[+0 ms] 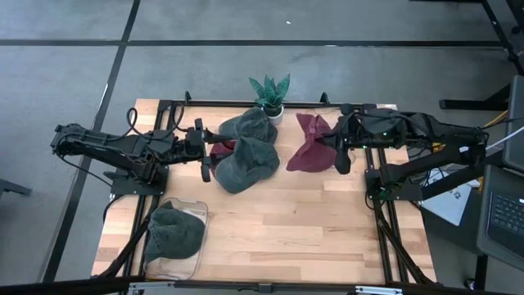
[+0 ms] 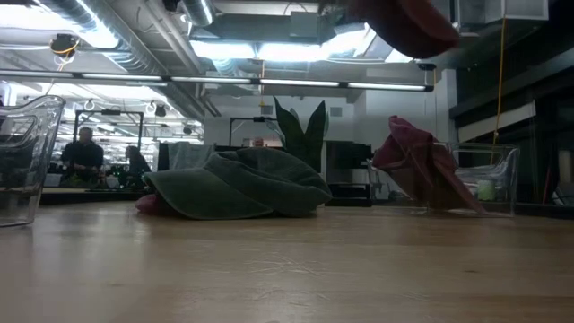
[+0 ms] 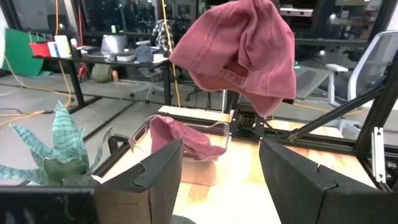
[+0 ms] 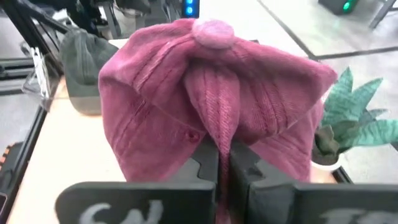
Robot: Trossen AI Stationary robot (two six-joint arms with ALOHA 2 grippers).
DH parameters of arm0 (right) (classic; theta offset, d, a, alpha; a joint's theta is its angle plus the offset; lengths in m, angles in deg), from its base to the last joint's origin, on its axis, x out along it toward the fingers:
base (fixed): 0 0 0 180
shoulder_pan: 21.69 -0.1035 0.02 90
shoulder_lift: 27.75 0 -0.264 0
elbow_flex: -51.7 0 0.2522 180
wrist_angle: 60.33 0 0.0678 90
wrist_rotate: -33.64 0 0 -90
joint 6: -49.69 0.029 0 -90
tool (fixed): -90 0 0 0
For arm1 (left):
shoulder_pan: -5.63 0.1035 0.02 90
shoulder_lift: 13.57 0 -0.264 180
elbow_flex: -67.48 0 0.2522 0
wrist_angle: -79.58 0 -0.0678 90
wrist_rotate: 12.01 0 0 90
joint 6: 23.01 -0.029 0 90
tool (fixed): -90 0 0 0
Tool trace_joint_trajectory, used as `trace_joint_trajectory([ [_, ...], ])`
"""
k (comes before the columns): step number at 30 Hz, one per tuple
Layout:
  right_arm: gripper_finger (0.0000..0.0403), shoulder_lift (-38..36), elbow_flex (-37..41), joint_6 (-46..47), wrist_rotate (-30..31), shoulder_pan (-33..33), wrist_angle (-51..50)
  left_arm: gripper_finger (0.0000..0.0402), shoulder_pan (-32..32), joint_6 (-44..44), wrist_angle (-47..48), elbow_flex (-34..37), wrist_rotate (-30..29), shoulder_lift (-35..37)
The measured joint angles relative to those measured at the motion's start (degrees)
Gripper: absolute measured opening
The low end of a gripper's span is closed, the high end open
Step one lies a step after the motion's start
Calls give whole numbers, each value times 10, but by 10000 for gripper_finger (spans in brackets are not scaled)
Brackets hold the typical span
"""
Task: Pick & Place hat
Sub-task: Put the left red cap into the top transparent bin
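While maroon hat (image 1: 304,153) hangs | wooden table (image 1: 311,229) | office room behind

Ceiling strip lights (image 2: 269,49) glare brightly in the low view, leaving the near tabletop (image 2: 287,269) dim, blurred and out of focus.

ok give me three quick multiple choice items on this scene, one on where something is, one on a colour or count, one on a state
1. Where is the potted plant?
A. far edge of the table
B. in the clear bin
C. on the floor

2. What colour is the hat in the right gripper?
A. green
B. maroon
C. white

3. How do the left gripper fingers stand?
A. shut on a hat
B. open, empty
C. out of view

Answers:
1 A, the plant stands at the table's far edge.
2 B, the right wrist view shows maroon cloth pinched.
3 B, the left wrist view shows a clear gap between them.
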Motion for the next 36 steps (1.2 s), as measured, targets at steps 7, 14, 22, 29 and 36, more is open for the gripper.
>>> trace_joint_trajectory([
  [7,8,-19,0,-1,0,0,-40,210,0,1,11,0,-4,0],
  [14,8,-52,0,6,0,0,-62,210,0,1,12,0,-4,-2],
  [22,8,-67,0,7,0,0,-71,210,0,7,13,0,-3,-2],
  [29,8,-69,0,6,3,0,-106,210,0,7,14,0,-2,-2],
  [36,8,-83,0,3,15,1,-128,210,0,7,14,0,-2,-2],
])
